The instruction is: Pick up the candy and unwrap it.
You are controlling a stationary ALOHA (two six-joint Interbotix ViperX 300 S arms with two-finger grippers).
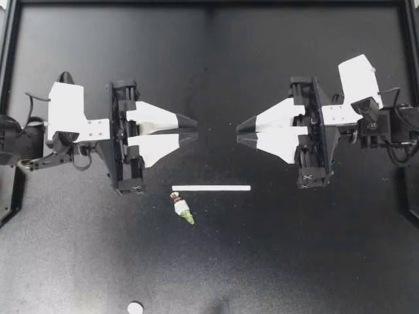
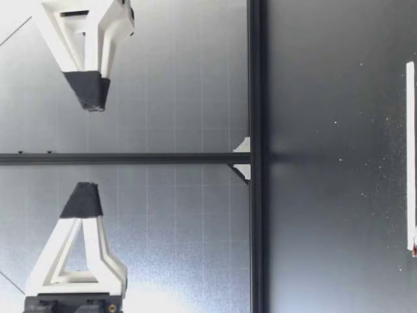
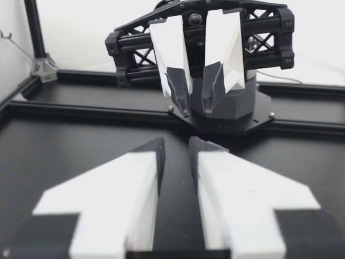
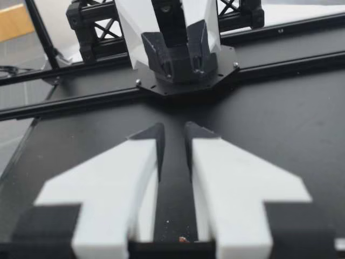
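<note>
The candy (image 1: 182,209), a small piece in a green and white wrapper with a dark red end, lies on the black table just in front of a white strip (image 1: 211,188). My left gripper (image 1: 196,129) hovers behind and slightly left of it, open by a narrow gap and holding nothing. My right gripper (image 1: 238,131) faces it tip to tip across a short space, also narrowly open and holding nothing. In the low view both grippers, right (image 2: 91,98) and left (image 2: 81,195), hang well above the table. Of the wrist views, only the right one shows a bit of the candy, its red end; each shows its own gripper (image 3: 177,148) (image 4: 174,135) pointing at the other.
The white strip (image 2: 410,156) lies flat on the table near the low camera. A small white disc (image 1: 135,307) sits at the table's front edge. Black frame rails (image 1: 209,3) border the table at the back and sides.
</note>
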